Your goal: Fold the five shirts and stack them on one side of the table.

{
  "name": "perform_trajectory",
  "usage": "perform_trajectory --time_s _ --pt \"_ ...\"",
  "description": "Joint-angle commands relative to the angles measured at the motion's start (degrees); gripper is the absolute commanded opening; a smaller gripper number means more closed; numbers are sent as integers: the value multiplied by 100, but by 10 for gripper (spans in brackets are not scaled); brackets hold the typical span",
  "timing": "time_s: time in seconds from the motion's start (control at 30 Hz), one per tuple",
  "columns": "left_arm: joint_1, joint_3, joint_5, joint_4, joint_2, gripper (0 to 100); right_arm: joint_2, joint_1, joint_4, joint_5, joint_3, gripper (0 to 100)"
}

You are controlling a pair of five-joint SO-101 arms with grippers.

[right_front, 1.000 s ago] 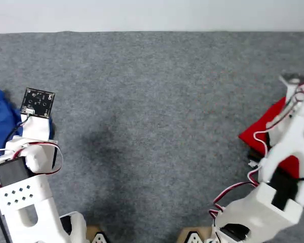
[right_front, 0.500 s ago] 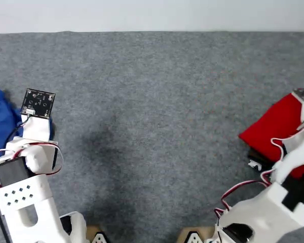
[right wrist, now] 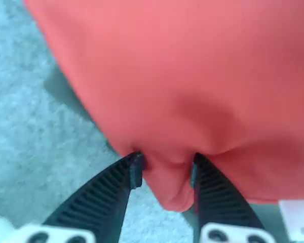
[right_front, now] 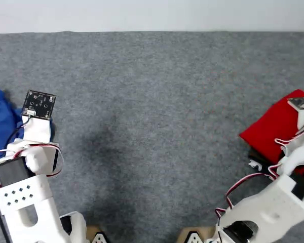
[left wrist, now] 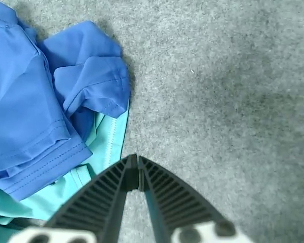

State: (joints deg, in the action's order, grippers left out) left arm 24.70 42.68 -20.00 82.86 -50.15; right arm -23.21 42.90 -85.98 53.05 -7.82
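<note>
A red shirt (right_front: 273,130) lies bunched at the table's right edge, over something dark (right_front: 257,153). In the right wrist view my right gripper (right wrist: 164,169) is closing on a fold of the red shirt (right wrist: 192,81), cloth between its fingers. At the far left lies a crumpled blue shirt (right_front: 0,117). The left wrist view shows the blue shirt (left wrist: 25,101) on top of a teal shirt (left wrist: 99,152). My left gripper (left wrist: 137,173) is shut and holds nothing, its tips over the grey cloth just beside the teal hem.
Grey carpet-like cloth (right_front: 152,101) covers the table between the two piles. A pale wall runs along the far edge (right_front: 152,32). The right arm's body (right_front: 273,202) and the left arm's body (right_front: 25,192) stand at the near edge.
The right arm has swung toward the right edge and back toward its base, uncovering more of the red shirt. The left arm has stayed still.
</note>
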Motion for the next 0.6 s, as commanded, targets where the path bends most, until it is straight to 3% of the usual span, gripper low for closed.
perform_trajectory --time_s 0.0,0.13,0.27,0.57 --pt "0 -189 -62 18 -114 6 -48 171 330 70 -44 83" --pt "-18 -189 -62 9 -114 6 -40 277 382 229 -105 8" --pt "-18 -189 -62 9 -114 6 -31 391 286 264 -484 9" --pt "-18 -189 -62 9 -114 6 -40 435 -1226 1055 -2295 9"
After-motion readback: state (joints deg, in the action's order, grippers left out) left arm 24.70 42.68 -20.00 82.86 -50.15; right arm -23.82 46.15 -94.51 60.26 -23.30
